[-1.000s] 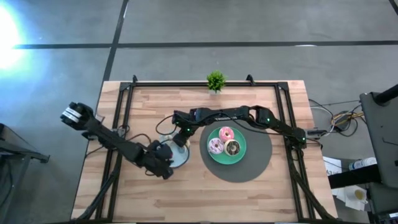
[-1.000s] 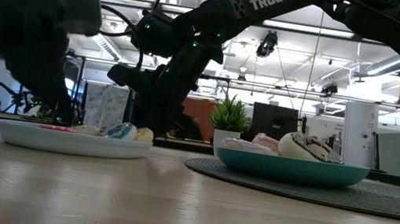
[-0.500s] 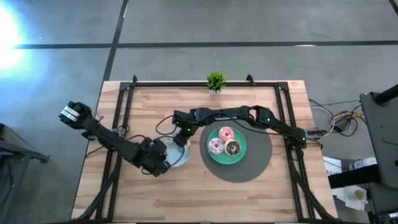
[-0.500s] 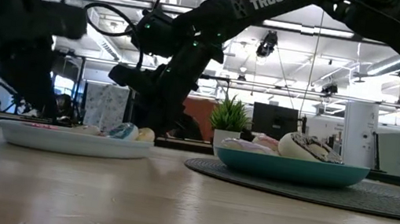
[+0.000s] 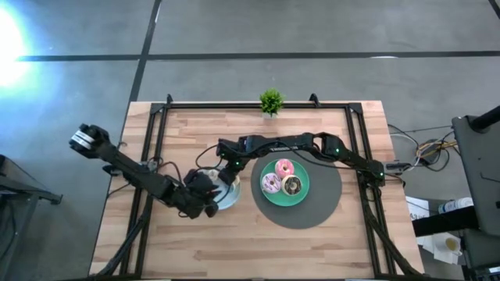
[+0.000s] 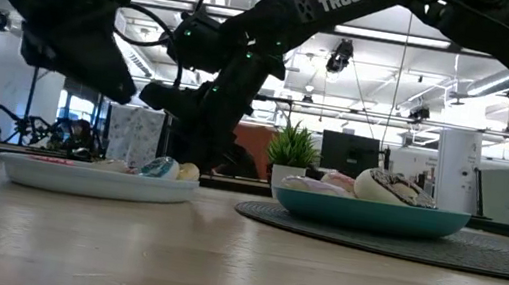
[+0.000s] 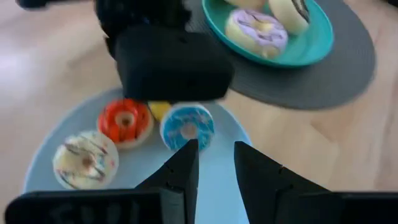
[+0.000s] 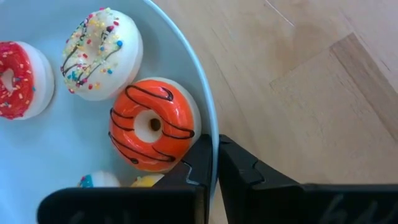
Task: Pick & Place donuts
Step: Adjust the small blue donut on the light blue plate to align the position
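Note:
A light-blue plate [image 7: 124, 180] left of the table's middle carries several mini donuts: orange [image 8: 152, 124], white with sprinkles [image 8: 102, 53], red [image 8: 15, 78], blue [image 7: 186, 127] and yellow [image 7: 158, 111]. My right gripper [image 8: 216, 163] reaches in from the right and is shut at the plate's far edge. My left gripper [image 7: 216, 163] hangs open and empty above the plate's near side [image 5: 212, 195], its fingers slanting down toward the blue donut. Three larger donuts [image 5: 284, 167] lie on a green plate [image 5: 283, 200] to the right. My right gripper pinches the light-blue plate's rim [image 8: 212, 127] between its two fingers, right beside the orange donut. The fingers come steeply from above at the plate's far edge. The plate lies flat on the table.
The green plate sits on a round dark mat [image 5: 320, 211] right of centre. A small potted plant [image 5: 271, 101] stands at the far edge. A black frame [image 5: 156, 125] runs along the table's sides. Bare wood lies along the near edge.
My left gripper has risen from just over the light-blue plate's near side to well above it and has tipped. The right gripper has kept still, but the light-blue plate and its donuts have shifted slightly.

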Controlling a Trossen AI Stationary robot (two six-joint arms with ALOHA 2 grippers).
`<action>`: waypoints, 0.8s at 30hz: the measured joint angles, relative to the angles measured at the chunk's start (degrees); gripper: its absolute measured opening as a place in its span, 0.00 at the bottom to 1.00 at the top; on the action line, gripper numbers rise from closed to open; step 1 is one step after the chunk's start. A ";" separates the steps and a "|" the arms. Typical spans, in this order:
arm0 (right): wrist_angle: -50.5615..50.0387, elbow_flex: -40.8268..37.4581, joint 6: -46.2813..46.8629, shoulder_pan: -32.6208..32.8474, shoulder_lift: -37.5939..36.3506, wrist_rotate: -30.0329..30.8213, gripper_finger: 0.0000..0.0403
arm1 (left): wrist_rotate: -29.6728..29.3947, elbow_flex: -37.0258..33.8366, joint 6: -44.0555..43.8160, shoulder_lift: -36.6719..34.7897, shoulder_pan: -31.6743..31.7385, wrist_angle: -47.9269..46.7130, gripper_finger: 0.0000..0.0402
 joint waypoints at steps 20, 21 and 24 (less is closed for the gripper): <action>1.65 -0.07 -1.39 0.64 -1.92 -2.28 0.03 | 0.06 -0.97 -6.74 2.36 -2.19 -0.76 0.19; 1.84 -0.07 -1.96 0.62 -2.15 -2.31 0.04 | 0.06 -0.97 -7.47 2.36 -2.39 -1.72 0.19; 2.01 -0.07 -2.15 0.64 -2.34 -2.33 0.08 | 0.14 -0.99 -9.18 2.36 -2.54 -3.74 0.19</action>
